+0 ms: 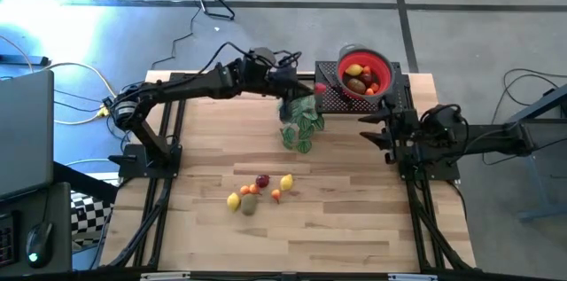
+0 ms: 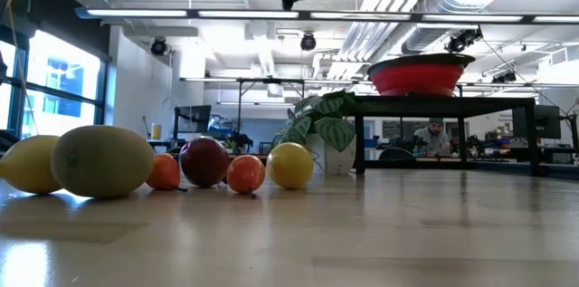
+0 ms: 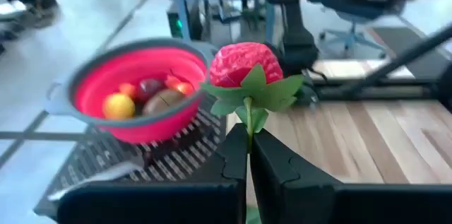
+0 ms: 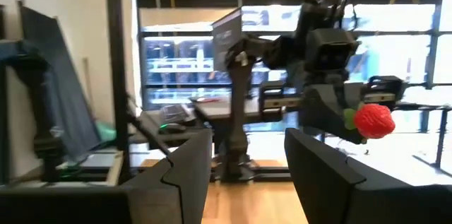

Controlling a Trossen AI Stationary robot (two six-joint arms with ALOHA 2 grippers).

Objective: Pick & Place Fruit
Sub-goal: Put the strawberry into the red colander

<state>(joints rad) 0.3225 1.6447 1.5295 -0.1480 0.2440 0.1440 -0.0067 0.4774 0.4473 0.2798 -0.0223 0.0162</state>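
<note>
The tabletop point(image 1: 354, 228) carried a black mesh stand point(image 1: 332, 95) at its far edge, with the red bowl point(image 1: 383, 71) on it and a leafy plant point(image 1: 301, 123) just beside the stand. The left arm point(image 1: 177, 90) reached from its base at the left edge, across the far side, toward the bowl. The right arm point(image 1: 496, 135) waited at the right edge, wrist raised and level, its gripper point(image 4: 247, 174) holding nothing, with a clear gap between its fingers.

The step in hand looked like the carry: one fruit was up in the air and on its way to the bowl. The left gripper point(image 3: 248, 153) was clamped shut on the green leaf stem of a red berry point(image 3: 245, 65), which stood up above the fingertips. In the high view the berry sat near the bowl's left rim, over the stand and not yet over the bowl; the low view showed it well above the tabletop.

Next, I judged, the arm would need to travel a little further right until the berry was over the bowl's opening, then let go. The thin stem grip could let the berry tip or swing.

The bowl already held several fruits, among them a yellow piece point(image 3: 119, 105) and a brown-green one point(image 3: 164, 101). A cluster of fruit point(image 1: 257, 192) lay mid-tabletop, well apart from the bowl: two lemons, a dark red piece, a brown-green one and small orange ones.
</note>
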